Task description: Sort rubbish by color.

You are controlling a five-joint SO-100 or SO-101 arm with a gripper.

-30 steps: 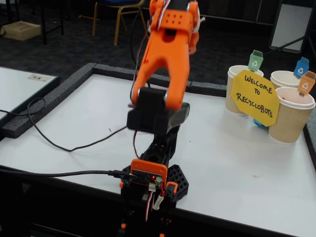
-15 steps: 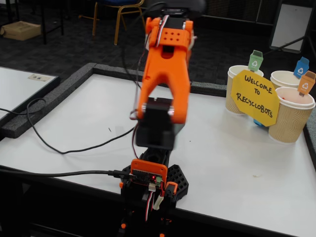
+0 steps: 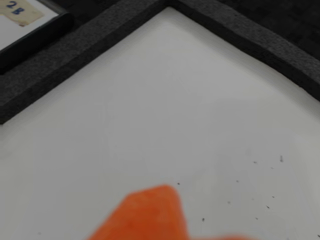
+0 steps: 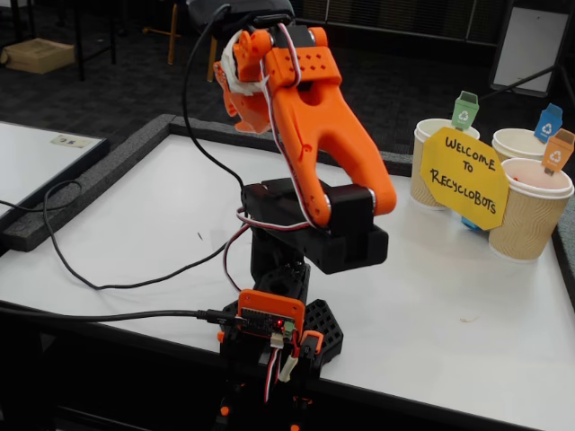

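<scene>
Progress looks close to nil or close to finished, and these pictures cannot settle which: only one paper wad, a blue one between the cups, shows on the white surface (image 4: 467,296), and the insides of the three paper cups are hidden. The cups stand at the right of the fixed view, one with a green tag (image 4: 464,107), one with a blue tag (image 4: 519,144), one with an orange tag (image 4: 530,208), behind a yellow sign (image 4: 464,177). Where the rest of the rubbish lies I cannot tell.

The arm (image 4: 314,126) is folded back over its base (image 4: 278,332), upper link raised and slanting toward the far left of the surface. Its pincer is barely in view; only a blurred orange tip (image 3: 145,215) shows at the bottom of the wrist view, so whether its fingers are apart or together cannot be told. That camera looks onto bare surface near the dark foam border (image 3: 75,55), with nothing held that I can make out.
</scene>
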